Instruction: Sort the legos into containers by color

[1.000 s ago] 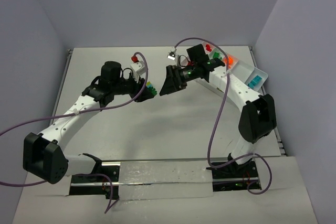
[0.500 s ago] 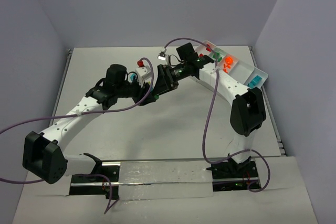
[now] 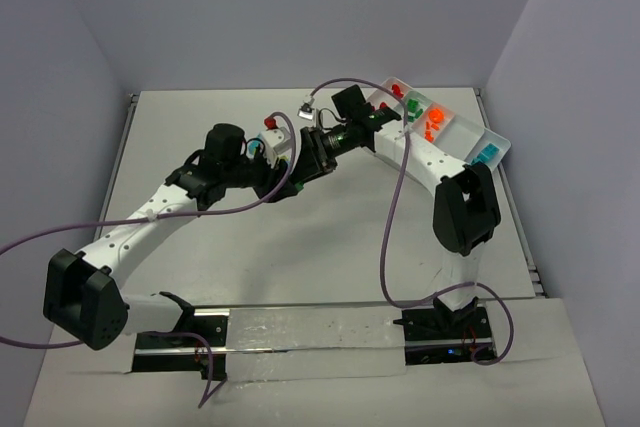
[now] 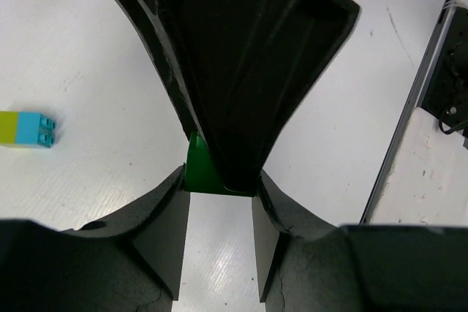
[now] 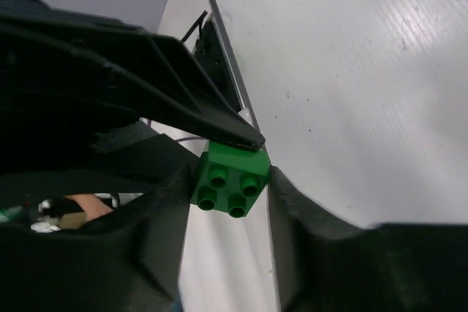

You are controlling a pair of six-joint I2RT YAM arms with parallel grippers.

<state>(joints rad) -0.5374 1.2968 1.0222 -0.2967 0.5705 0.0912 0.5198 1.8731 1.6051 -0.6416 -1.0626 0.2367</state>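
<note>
While meeting tip to tip over the middle of the table (image 3: 340,237), clamped crosswise on one green brick (image 5: 228,173): left gripper (image 4: 219,177) on two sides, right gripper (image 5: 232,180) on the others. Reached by a left arm (image 3: 140,222) stretched low and forward, and by a right arm (image 3: 460,207) bent at the elbow, angled leftward from the white tray (image 3: 465,127). In that tray, red, green, orange and cyan bricks (image 3: 432,119); near the left gripper, a yellow-green and cyan piece (image 4: 29,128).

No txt, labels, brand or nos. legible in any of my views; studs on green lego (image 5: 230,184) show no readable logo.
</note>
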